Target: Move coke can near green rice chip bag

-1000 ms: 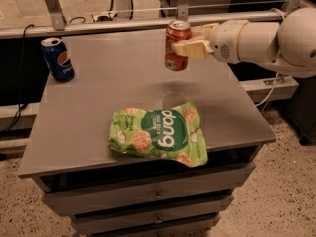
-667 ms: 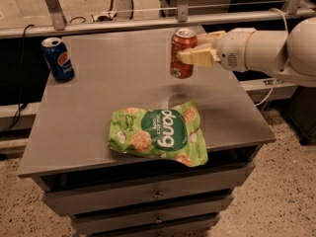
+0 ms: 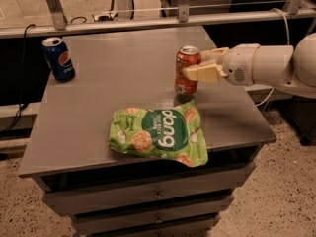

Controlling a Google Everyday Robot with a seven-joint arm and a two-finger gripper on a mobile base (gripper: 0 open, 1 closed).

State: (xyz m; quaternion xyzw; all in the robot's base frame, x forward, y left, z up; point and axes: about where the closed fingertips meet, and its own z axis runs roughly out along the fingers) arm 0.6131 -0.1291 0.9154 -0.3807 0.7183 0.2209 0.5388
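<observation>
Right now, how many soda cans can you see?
2. The coke can is gripped by the tool, just behind the green rice chip bag. The Pepsi can stands at the table's far left corner.

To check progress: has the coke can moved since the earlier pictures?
Yes. Held in the gripper, the coke can has come down toward the green rice chip bag, which stayed put.

The end effector (image 3: 195, 64), reaching in from the right, clasps the coke can (image 3: 187, 79) upright, seemingly just touching the counter (image 3: 123, 73), just behind the green rice chip bag (image 3: 158, 135).
</observation>
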